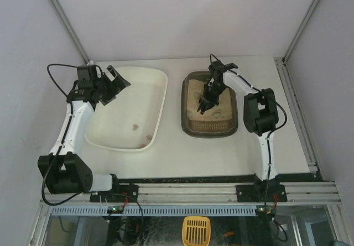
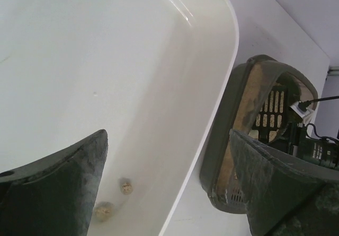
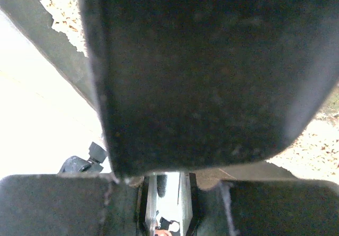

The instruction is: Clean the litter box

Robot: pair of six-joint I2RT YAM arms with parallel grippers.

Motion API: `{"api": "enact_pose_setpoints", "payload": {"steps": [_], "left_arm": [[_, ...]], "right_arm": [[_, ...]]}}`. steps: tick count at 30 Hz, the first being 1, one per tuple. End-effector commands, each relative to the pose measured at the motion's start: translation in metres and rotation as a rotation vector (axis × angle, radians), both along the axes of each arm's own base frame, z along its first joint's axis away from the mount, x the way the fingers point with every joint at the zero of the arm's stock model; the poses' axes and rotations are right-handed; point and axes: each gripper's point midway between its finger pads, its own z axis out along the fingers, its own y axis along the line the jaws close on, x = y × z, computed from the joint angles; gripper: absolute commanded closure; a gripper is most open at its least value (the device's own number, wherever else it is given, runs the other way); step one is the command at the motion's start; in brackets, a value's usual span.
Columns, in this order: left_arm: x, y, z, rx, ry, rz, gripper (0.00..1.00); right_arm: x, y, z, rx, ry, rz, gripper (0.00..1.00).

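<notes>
The litter box (image 1: 185,106) is a dark grey-brown tray with beige litter, right of centre on the table. It also shows in the left wrist view (image 2: 225,135), and its rim shows in the right wrist view (image 3: 37,29). My right gripper (image 1: 206,106) is low inside it, over the litter, shut on a dark flat scoop (image 3: 201,71) that fills the right wrist view. The fingers (image 3: 53,204) sit close together. A slotted dark part (image 1: 213,125) lies at the box's near end. My left gripper (image 1: 117,80) is open and empty above the white tray's far left corner.
A large glossy white tray (image 1: 164,99) lies left of the litter box, with two small clumps (image 1: 134,126) near its front, also seen between my left fingers (image 2: 125,185). A narrow strip of table separates tray and box. A yellow scoop (image 1: 196,229) lies below the table's front rail.
</notes>
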Motion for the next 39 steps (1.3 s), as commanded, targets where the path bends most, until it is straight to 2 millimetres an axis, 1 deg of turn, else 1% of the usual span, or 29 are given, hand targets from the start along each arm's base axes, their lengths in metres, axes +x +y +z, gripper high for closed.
{"api": "enact_pose_setpoints", "payload": {"steps": [1,6,11,16,23,25,26,27,31,37,39], "left_arm": [[-0.007,0.009,0.008,0.031,-0.039,-0.011,0.00],[-0.011,0.014,0.003,0.052,-0.032,-0.016,0.00],[-0.014,0.016,-0.003,0.064,-0.019,-0.024,0.00],[-0.017,0.015,-0.008,0.066,-0.009,-0.037,0.00],[-0.025,0.008,-0.014,0.055,0.002,-0.092,0.00],[-0.027,0.006,-0.015,0.056,0.005,-0.107,0.00],[-0.028,0.005,-0.015,0.055,0.005,-0.115,0.00],[-0.029,0.004,-0.015,0.055,0.005,-0.124,0.00],[-0.033,0.000,-0.016,0.046,0.008,-0.151,0.00],[-0.038,-0.004,-0.020,0.037,0.026,-0.181,0.00],[-0.040,-0.007,-0.022,0.029,0.031,-0.199,0.00]], "right_arm": [[-0.035,0.028,-0.028,0.085,0.128,0.071,1.00],[-0.034,0.028,-0.036,0.116,0.091,0.077,1.00],[-0.024,0.029,-0.044,0.136,-0.018,0.101,1.00],[-0.019,0.030,-0.053,0.143,-0.065,0.100,1.00],[-0.013,0.043,-0.052,0.195,-0.159,0.115,1.00],[-0.016,0.048,-0.053,0.229,-0.165,0.122,1.00],[-0.015,0.050,-0.052,0.248,-0.182,0.123,1.00],[-0.018,0.051,-0.054,0.263,-0.182,0.124,1.00],[-0.015,0.059,-0.050,0.335,-0.245,0.138,1.00],[-0.016,0.067,-0.046,0.355,-0.303,0.196,1.00],[-0.019,0.067,-0.048,0.323,-0.311,0.229,1.00]]}}
